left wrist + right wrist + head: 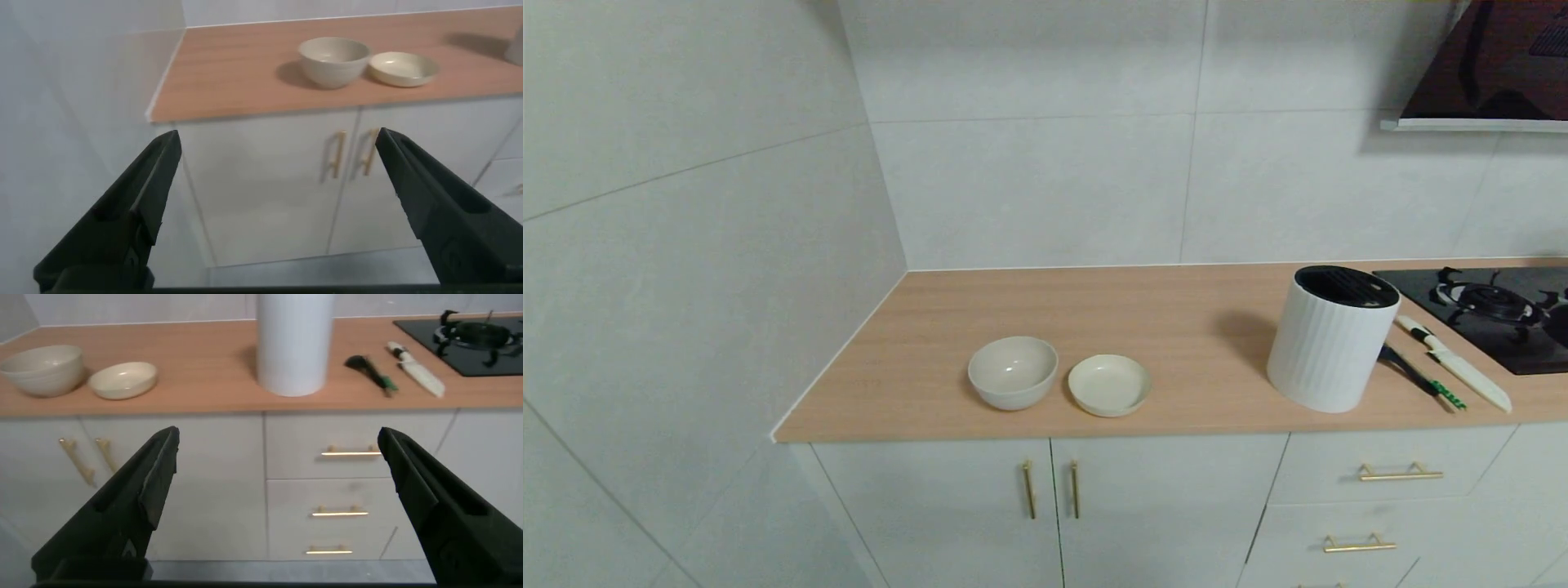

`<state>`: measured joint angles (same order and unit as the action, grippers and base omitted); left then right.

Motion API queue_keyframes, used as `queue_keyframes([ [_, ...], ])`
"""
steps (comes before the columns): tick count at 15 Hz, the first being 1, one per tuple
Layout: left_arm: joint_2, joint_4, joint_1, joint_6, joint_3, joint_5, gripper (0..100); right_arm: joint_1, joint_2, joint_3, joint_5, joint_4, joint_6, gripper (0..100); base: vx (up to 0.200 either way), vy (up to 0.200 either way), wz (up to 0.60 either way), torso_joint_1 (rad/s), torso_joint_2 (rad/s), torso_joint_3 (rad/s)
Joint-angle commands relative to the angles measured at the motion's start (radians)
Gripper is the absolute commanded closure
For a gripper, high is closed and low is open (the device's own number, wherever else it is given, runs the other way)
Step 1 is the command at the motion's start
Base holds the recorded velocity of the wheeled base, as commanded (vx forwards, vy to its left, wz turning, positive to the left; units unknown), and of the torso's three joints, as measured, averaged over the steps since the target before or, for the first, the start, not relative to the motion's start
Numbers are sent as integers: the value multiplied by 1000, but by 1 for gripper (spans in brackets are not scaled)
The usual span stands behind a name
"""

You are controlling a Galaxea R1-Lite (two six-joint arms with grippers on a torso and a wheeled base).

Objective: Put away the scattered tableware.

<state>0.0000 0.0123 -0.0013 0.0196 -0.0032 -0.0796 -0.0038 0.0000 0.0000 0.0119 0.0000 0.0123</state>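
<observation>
A cream bowl (pixel 1013 371) and a shallow cream dish (pixel 1109 384) sit side by side near the front of the wooden counter (pixel 1143 318). At the counter's right stands a white ribbed utensil holder (pixel 1331 339), with a black-handled utensil (pixel 1421 377) and a white knife (pixel 1454 362) lying beside it. My left gripper (pixel 274 192) is open, low in front of the cabinet doors, facing the bowl (pixel 333 60) and dish (pixel 402 68). My right gripper (pixel 278 490) is open before the drawers, below the holder (pixel 294 339), utensil (pixel 372 371) and knife (pixel 417 369).
A black gas hob (pixel 1494 314) occupies the counter's far right, with a range hood (pixel 1486 73) above. Tiled walls close the left side and back. Cabinet doors with gold handles (pixel 1051 488) and drawers (pixel 1401 472) lie below the counter.
</observation>
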Motion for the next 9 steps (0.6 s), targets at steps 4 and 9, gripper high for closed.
queue_keyframes([
  [4,0,0,0,0,0,0,0,-1,0,0,0,0,0,0,0,100,0,1,1,1],
  [9,0,0,0,0,0,0,0,-1,0,0,0,0,0,0,0,0,0,0,0,0],
])
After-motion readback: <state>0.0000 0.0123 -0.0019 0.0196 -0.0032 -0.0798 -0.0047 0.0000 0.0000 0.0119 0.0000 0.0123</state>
